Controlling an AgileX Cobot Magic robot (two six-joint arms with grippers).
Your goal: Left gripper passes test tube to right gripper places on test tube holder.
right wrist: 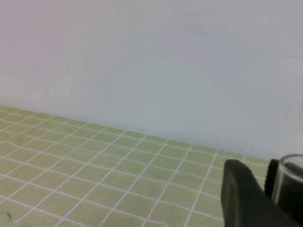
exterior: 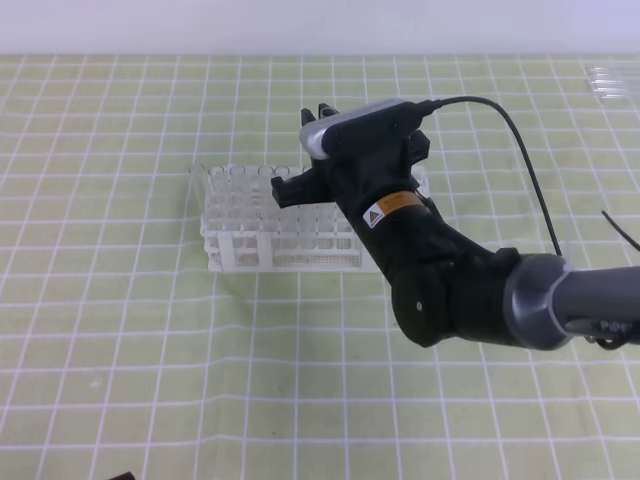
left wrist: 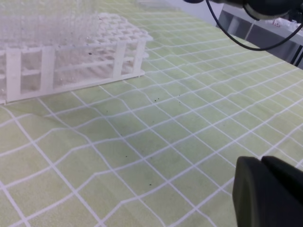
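The white test tube holder point(exterior: 240, 245) stands left of the middle of the green checked cloth, with several clear tubes standing in it. My right gripper point(exterior: 320, 113) hovers over its far right part, silver-grey housing on top. In the right wrist view a black finger point(right wrist: 241, 198) rises at the lower right, and the open rim of the upright clear test tube point(right wrist: 292, 177) sits right beside it, between the jaws. In the left wrist view both black fingers point(right wrist: 272, 191) of the left gripper show, close together, low over the cloth, well in front of the holder point(left wrist: 71, 56).
A clear plastic item point(exterior: 612, 82) lies at the far right edge of the cloth. The right arm's black cable point(exterior: 525, 155) arcs over the table. A pale wall closes the far side.
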